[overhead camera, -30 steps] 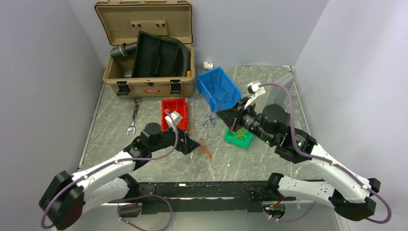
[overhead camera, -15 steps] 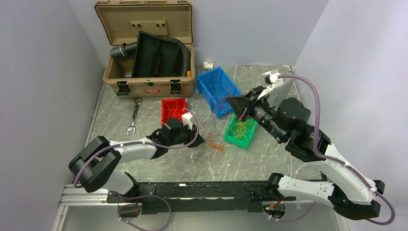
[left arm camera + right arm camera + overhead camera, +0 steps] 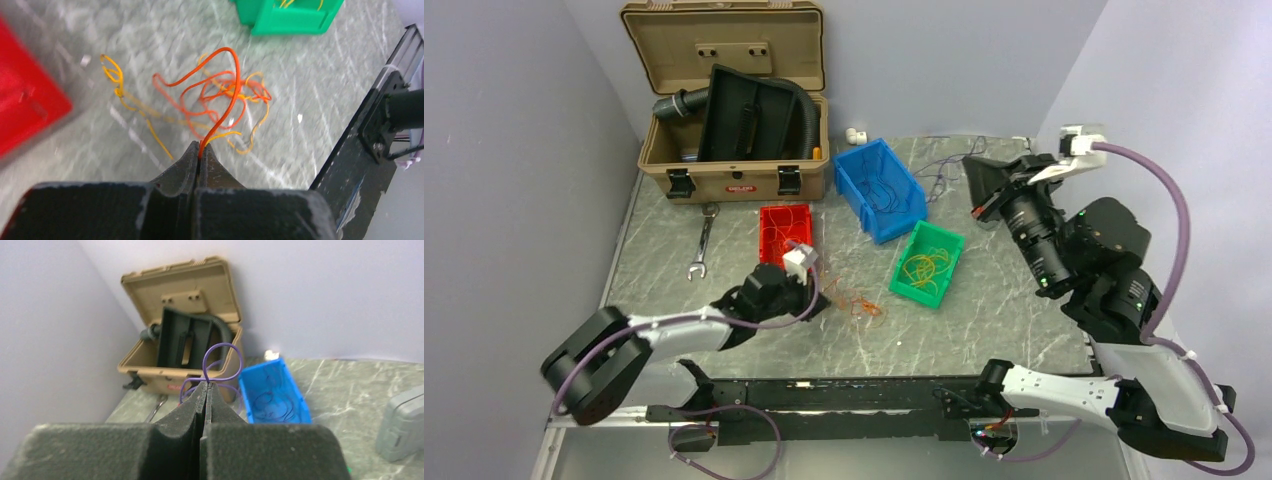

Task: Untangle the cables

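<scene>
A tangle of thin orange and yellow cables (image 3: 220, 95) lies on the marble table, seen from above as the same cables (image 3: 860, 305) between the red and green bins. My left gripper (image 3: 201, 149) is low at the tangle's left edge, shut on one orange strand (image 3: 233, 95) that arches up from its tips. It shows as the left gripper (image 3: 820, 300) in the top view. My right gripper (image 3: 206, 385) is raised at the back right, shut on a thin purple wire (image 3: 240, 361) that loops above its tips. From above, the right gripper (image 3: 972, 165) holds the purple wire (image 3: 939, 175) in the air.
A tan toolbox (image 3: 734, 100) with a black hose stands open at the back. A blue bin (image 3: 879, 190) holds dark wires, a green bin (image 3: 927, 263) yellow ones, and a red bin (image 3: 786, 232) sits behind the left gripper. A wrench (image 3: 702, 240) lies left; a grey device (image 3: 402, 422) lies right.
My left gripper has shut on the orange strand at the tangle. The right arm has risen and swung back and right, carrying the purple wire away from the tangle.
</scene>
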